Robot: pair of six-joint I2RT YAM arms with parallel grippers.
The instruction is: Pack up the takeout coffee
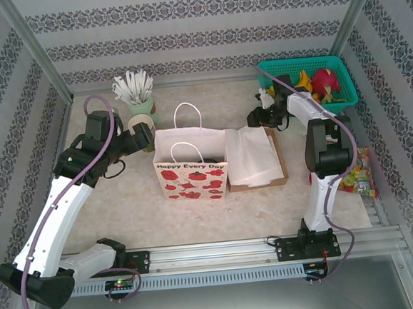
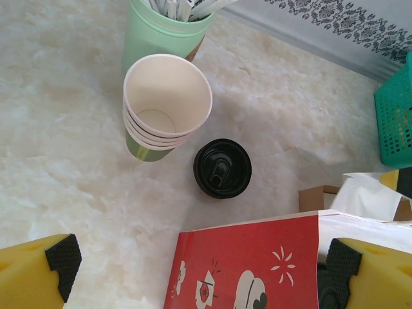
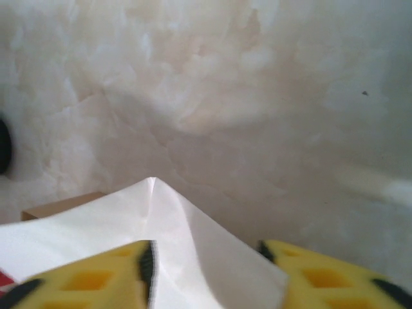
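Left gripper (image 2: 201, 265) spread wide, empty cups and a loose lid just ahead of it; right gripper (image 3: 205, 256) astride paper (image 3: 164, 215) corner, cannot tell if pinching

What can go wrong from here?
1. A loose black lid lies close beside the stack of open cups; the open left gripper may knock the stack over reaching for it.
2. The right gripper straddles a corner of the white paper; closing could crumple or drag it.
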